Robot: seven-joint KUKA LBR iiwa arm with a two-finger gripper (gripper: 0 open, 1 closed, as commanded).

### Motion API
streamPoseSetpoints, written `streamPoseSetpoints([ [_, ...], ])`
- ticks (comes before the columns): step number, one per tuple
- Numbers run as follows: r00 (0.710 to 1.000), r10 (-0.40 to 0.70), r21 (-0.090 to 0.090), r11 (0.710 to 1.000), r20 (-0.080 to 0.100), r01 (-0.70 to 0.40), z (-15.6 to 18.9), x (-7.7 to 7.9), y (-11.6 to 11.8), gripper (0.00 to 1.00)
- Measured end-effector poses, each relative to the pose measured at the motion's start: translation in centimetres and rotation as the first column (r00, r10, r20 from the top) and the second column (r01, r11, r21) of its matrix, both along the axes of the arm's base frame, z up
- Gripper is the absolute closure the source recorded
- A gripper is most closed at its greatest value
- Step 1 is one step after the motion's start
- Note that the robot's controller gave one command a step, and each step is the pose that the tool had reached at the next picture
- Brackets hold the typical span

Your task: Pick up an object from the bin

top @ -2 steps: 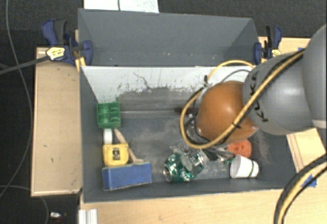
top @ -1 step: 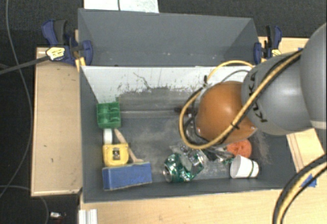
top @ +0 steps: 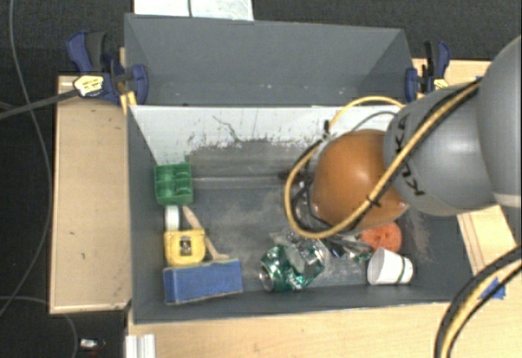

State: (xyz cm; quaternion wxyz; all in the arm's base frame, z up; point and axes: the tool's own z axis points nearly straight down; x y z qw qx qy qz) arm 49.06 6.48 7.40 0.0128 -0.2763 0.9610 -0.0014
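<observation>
the gripper (top: 316, 244), under the arm's orange cover, sits low in the grey bin (top: 245, 63), just above and right of the crushed green can (top: 284, 268); i cannot tell whether it is open or grips anything. right of the can lie a white cup (top: 390, 268) and an orange lump (top: 382, 236); left of it, a blue block (top: 202, 280) and a yellow tape measure (top: 183, 246)

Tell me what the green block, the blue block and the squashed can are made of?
Green block: probably hard, glossy plastic, with moulded studs on top. Blue block: maybe foam or sponge, since its face looks dull and rough. Squashed can: likely thin shiny metal, as it is crumpled and glints.
</observation>
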Motion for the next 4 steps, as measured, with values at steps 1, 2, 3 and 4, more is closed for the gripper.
streamPoseSetpoints([
  [1,1.000,0.013,-0.002,1.000,0.010,-0.013,0.0,-0.2,0.1,1.00],
  [2,1.000,-0.014,0.002,1.000,0.008,0.014,0.0,-1.2,0.7,0.00],
  [3,1.000,-0.013,0.002,1.000,0.007,0.013,0.0,-1.2,0.7,0.00],
  [4,0.952,0.305,-0.009,0.952,0.013,-0.305,0.0,2.7,3.9,1.00],
])
